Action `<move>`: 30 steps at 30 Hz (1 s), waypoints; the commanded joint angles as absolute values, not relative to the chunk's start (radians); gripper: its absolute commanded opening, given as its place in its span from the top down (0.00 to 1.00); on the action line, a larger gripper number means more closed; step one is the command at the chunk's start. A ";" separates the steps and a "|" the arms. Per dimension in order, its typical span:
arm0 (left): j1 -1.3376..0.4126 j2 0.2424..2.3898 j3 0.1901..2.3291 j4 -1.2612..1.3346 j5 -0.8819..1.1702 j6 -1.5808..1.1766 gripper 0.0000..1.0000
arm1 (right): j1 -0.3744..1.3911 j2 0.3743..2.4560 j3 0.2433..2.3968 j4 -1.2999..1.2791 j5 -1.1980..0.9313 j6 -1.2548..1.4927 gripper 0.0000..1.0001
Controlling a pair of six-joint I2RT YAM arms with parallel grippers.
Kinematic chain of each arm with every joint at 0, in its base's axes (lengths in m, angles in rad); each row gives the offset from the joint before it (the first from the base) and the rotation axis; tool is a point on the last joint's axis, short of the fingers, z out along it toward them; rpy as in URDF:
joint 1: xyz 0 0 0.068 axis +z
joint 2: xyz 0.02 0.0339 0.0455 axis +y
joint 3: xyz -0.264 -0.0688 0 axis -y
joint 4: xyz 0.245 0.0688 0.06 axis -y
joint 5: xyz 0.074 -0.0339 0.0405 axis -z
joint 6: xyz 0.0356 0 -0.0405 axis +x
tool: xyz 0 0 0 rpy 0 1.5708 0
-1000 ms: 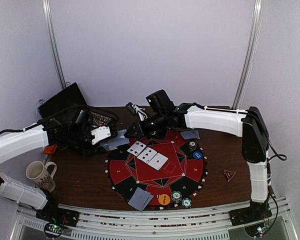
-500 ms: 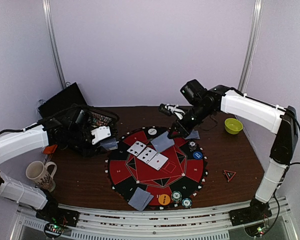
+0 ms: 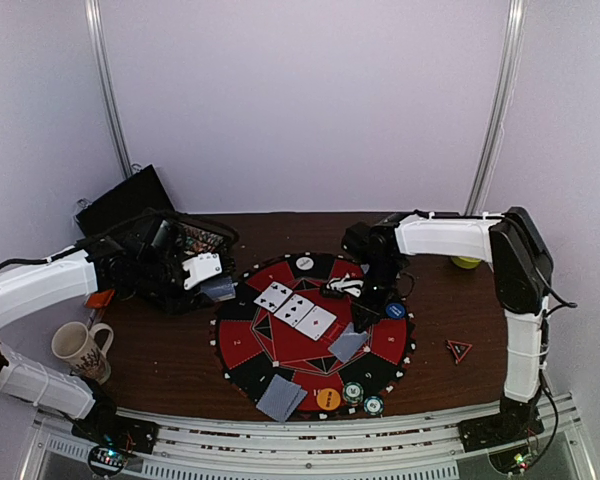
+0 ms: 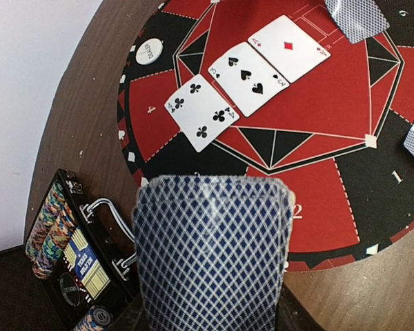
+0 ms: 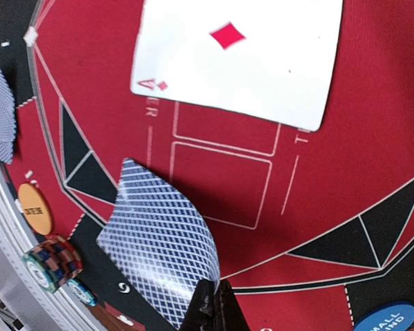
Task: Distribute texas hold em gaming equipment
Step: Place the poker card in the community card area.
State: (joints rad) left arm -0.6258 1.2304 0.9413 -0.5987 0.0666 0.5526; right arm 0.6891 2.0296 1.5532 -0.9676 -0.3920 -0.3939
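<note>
A round red and black mat (image 3: 242, 338) carries three face-up cards (image 3: 295, 308) in a row. My right gripper (image 5: 214, 305) is shut on the corner of one face-down, blue-backed card (image 5: 159, 245), which bends low over the mat's near right part (image 3: 348, 343). My left gripper (image 3: 218, 287) stays at the mat's left edge, shut on a deck of cards (image 4: 214, 255) that hides its fingers. Two face-down cards (image 3: 280, 397), an orange disc (image 3: 328, 398) and two chip stacks (image 3: 362, 398) lie at the mat's near edge. A blue disc (image 3: 395, 311) lies at the right and a white disc (image 3: 304, 263) at the far side.
An open black chip case (image 3: 170, 260) stands behind my left gripper. A white mug (image 3: 80, 348) sits at the near left. A yellow bowl (image 3: 467, 262) peeks out behind the right arm. A small red triangle (image 3: 458, 349) lies right of the mat.
The right arm swung from the deck in the left gripper, over the mat's far side, down to its near right part, carrying one face-down card. The left arm has not moved.
</note>
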 commanded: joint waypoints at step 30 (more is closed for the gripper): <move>-0.630 1.238 0.947 -0.557 0.056 0.563 0.53 | 0.731 2.194 1.705 -0.941 -0.222 -0.405 1.00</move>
